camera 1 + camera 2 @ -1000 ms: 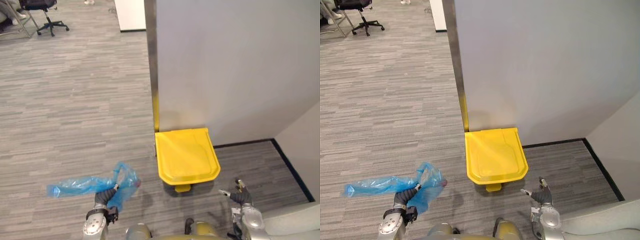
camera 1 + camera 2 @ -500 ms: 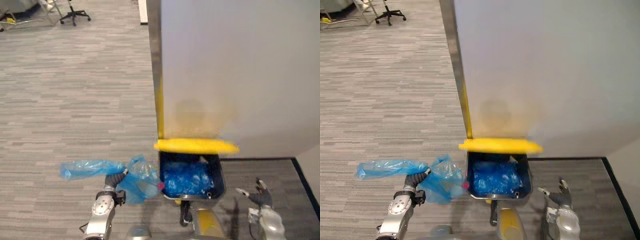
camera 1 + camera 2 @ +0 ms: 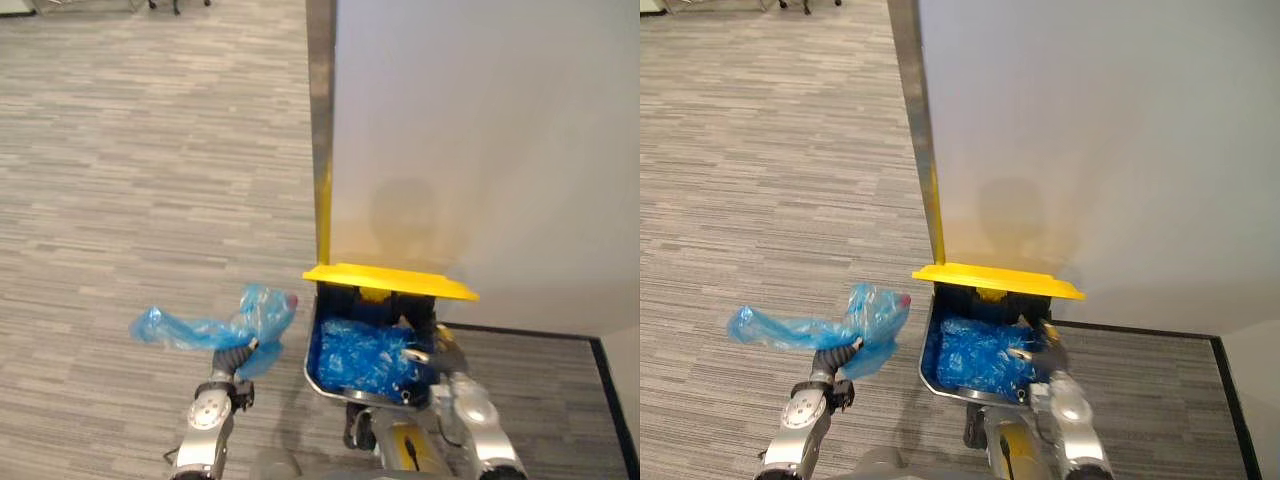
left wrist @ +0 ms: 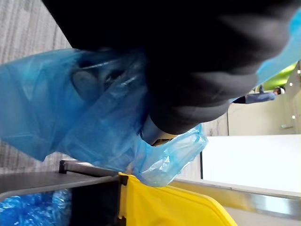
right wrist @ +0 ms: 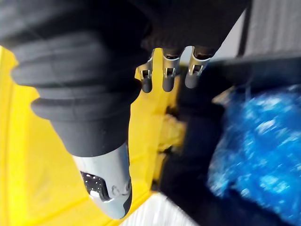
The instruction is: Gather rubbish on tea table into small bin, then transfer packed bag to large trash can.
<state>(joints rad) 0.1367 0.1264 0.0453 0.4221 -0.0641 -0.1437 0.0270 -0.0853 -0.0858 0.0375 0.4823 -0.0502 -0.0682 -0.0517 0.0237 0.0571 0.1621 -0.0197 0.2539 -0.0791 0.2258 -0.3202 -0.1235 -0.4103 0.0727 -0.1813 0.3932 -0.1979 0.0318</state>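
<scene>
Left eye view, worked across from the side away from the large trash can. Grey floor out there. Blue bag hangs in the air left of the can, not in it yet. Its long axis runs sideways. The thin tail points away from the can. The fuller end, with something pink showing through, lies just beside the can's left rim and above it. Left hand sits under the bag's middle, fingers curled round the bunched plastic; left wrist view shows plastic wrapped about them. Can stands against the grey wall, yellow lid raised, mouth open, blue liner inside. Right hand hovers over the can's right rim, fingers straight, holding nothing. Judgement: left hand has the bag and is the one to finish. The drop needs a short carry rightward, fuller end leading over the rim, tail following, then release.
</scene>
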